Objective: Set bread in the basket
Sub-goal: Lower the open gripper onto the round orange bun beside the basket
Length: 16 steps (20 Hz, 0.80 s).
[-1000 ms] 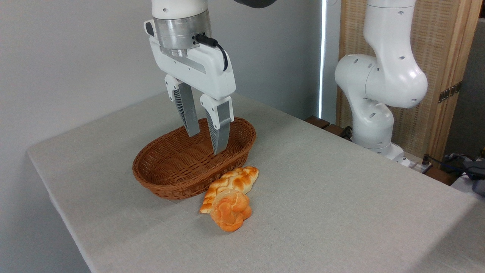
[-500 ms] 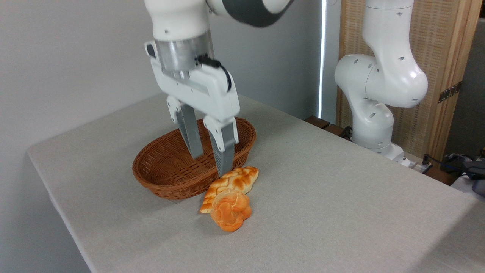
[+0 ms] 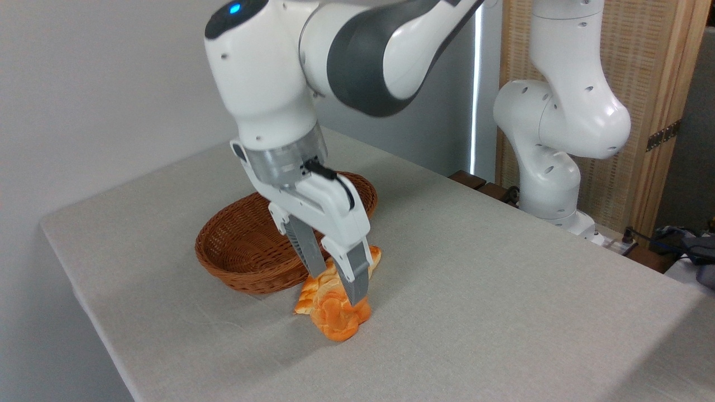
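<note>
- Two pieces of bread lie on the table (image 3: 503, 290) just in front of the basket (image 3: 234, 251); the one wanted, the small deep-orange knotted bun (image 3: 337, 321), sits nearest the camera, touching the near end of the paler braided loaf (image 3: 313, 287); it is outside the basket and a little right of its front rim.
- By its look the bun is light and probably soft, with a lumpy, swirled top; a hard squeeze could dent it, so I would judge a gentle grip best; its rough crust should not be slippery.
- The best hold seems to be across its round middle, low enough that the fingers seat below the widest part, and clear of the loaf so that only the bun lifts.
- The gripper (image 3: 341, 287) is down over both breads, tilted; the jaws stand fully open and hold nothing; the right finger tip (image 3: 356, 290) overlaps the bun's top, the left finger (image 3: 307, 257) lies over the loaf; whether either truly touches I cannot tell.
- The basket is empty.
</note>
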Motion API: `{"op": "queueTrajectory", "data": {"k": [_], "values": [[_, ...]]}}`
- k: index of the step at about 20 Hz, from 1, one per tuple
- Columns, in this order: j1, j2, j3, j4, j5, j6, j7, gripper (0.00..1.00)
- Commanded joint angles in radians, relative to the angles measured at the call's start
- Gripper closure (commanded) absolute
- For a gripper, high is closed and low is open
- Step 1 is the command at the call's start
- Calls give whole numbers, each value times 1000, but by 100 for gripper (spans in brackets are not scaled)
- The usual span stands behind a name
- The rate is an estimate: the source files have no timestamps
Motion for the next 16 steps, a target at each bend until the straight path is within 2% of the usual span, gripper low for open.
{"op": "queueTrajectory", "data": {"k": [1, 9, 10, 11, 12, 13, 16], "values": [[-4, 32, 3, -10, 10, 16, 15, 0], [-10, 54, -3, -20, 10, 16, 24, 3], [-10, 54, -3, -20, 10, 16, 23, 16], [-10, 54, -3, -20, 3, 16, 23, 34], [-10, 54, -3, -20, -4, 16, 20, 56], [-10, 54, -3, -20, -6, 15, 21, 61], [-10, 55, -5, -20, -6, 13, 23, 65]]}}
